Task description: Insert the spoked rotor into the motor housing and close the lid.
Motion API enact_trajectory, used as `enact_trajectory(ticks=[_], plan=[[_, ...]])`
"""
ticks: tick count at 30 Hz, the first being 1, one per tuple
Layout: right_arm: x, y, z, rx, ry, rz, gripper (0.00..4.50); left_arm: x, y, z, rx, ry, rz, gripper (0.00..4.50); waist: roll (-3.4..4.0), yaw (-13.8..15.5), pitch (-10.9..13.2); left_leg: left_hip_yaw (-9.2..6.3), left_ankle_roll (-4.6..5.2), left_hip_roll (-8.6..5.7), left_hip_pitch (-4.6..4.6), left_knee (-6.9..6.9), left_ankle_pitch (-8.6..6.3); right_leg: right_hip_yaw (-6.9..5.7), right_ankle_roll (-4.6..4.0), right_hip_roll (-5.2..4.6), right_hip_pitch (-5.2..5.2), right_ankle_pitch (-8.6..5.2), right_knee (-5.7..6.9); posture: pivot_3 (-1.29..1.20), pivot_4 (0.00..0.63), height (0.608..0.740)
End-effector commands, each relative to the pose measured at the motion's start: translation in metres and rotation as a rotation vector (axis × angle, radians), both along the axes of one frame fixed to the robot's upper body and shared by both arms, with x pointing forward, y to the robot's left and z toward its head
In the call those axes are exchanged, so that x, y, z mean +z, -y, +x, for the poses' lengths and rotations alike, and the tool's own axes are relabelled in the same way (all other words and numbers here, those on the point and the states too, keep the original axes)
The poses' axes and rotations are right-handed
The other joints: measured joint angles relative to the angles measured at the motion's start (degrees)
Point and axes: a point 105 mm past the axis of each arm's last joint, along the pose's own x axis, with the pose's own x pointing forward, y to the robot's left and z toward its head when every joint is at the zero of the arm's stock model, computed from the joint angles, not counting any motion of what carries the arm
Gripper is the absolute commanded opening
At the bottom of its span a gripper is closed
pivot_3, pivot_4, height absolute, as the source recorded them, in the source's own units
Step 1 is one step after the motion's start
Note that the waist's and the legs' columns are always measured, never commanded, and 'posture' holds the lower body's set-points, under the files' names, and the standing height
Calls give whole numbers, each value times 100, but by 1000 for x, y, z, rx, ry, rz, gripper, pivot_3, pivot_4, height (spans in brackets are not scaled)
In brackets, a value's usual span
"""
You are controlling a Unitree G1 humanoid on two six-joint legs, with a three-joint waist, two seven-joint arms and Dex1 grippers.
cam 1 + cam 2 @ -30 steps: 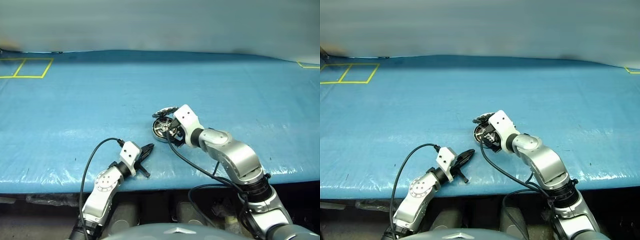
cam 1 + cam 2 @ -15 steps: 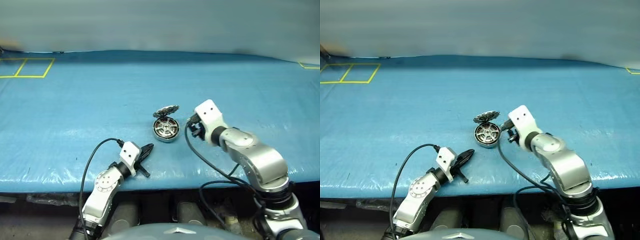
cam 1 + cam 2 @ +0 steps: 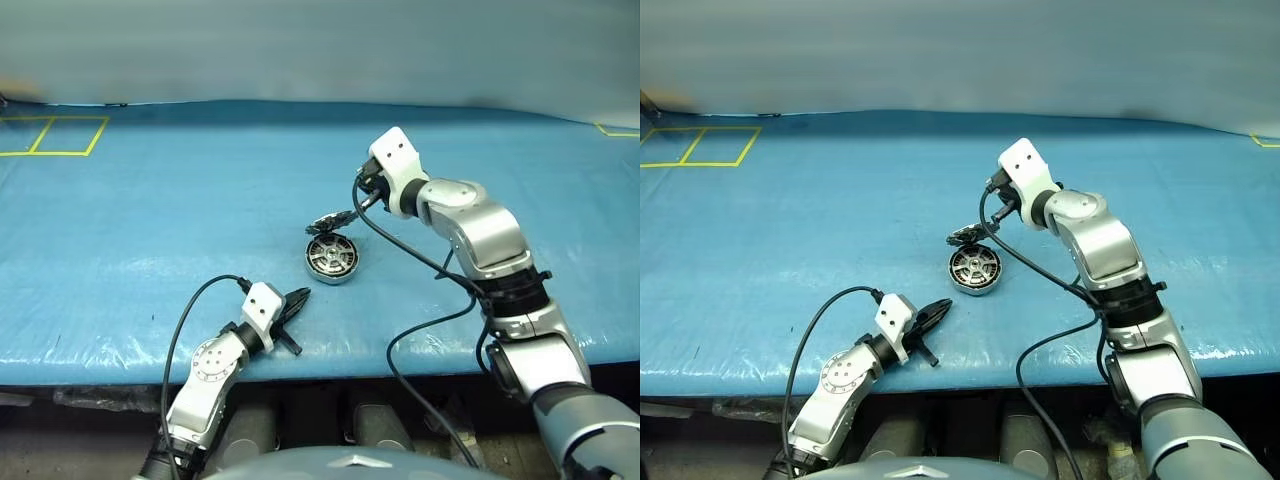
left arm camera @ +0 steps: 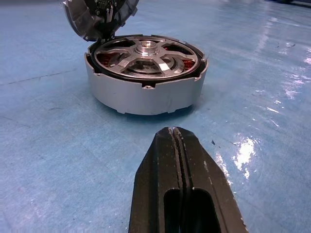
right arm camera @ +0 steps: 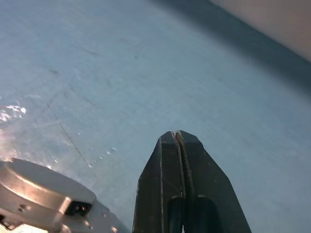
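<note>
The motor housing (image 3: 331, 259) sits on the blue table near the front, and the spoked rotor (image 4: 146, 53) lies inside it, black rim level with the can's top. Its lid (image 3: 335, 220) stands open, hinged up at the far rim. My right gripper (image 3: 360, 194) hangs shut and empty in the air just above and behind the lid (image 5: 43, 199), apart from it. Low on the table near the front edge, my left gripper (image 3: 299, 297) is shut with nothing in it, pointing at the housing (image 4: 146, 92) from a short way off.
Blue sheeting covers the table (image 3: 150, 200). Yellow tape squares (image 3: 55, 135) mark the far left corner, and another tape mark (image 3: 615, 130) sits at the far right. A black cable (image 3: 410, 250) trails from my right wrist past the housing.
My right gripper left the housing, drew away to the right, then rose up and back behind the lid while its fingers shut. The rotor stays in the housing. The left arm kept still.
</note>
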Motion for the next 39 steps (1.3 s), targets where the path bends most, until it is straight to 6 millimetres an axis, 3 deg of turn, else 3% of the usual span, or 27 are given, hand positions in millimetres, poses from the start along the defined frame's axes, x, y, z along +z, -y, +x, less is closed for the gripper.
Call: enact_trajectory(ticks=[1,11,18,26,29,33,37,39], plan=[[14,-9,0,109,-28,92,38,6,1,-1,8,27,-8,0,1,2,0,-2,1,0,-1,0,-1,0,0,-2,0,0,0,0,150,740],[-21,-30,-27,348,-236,52,38,6,4,0,7,30,-8,0,2,-8,0,-3,1,-3,-1,0,-1,0,-4,-49,-2,1,2,0,150,740],[-50,-30,-47,309,-316,82,38,6,3,0,9,31,-8,0,3,2,-1,-13,1,-8,-6,-3,-1,-3,-5,-63,-4,1,0,0,150,740],[-57,-22,-53,-17,-239,289,38,4,5,-2,-5,16,-7,0,8,4,-5,-19,-4,-16,-16,-7,1,1,-6,-78,-20,3,9,0,150,740],[-50,-25,-64,-40,-173,333,38,3,7,-3,-19,12,-5,0,9,2,-6,-18,-3,-24,-20,-8,1,4,-5,-82,-25,4,10,0,150,740],[-19,-29,-84,-9,13,391,38,3,9,-2,-28,7,-7,0,11,-2,-6,-18,-2,-27,-23,-8,1,3,-3,-80,-28,4,11,0,150,740],[-27,-21,-95,11,51,293,38,3,11,-3,-40,5,-7,0,10,3,-7,-21,2,-35,-16,-5,3,-6,2,-79,-15,6,7,0,150,740],[-33,-17,-100,36,32,276,633,3,11,-3,-42,4,-6,0,10,0,-7,-22,7,-41,-12,-4,5,-9,7,-79,-6,8,3,0,150,740]])
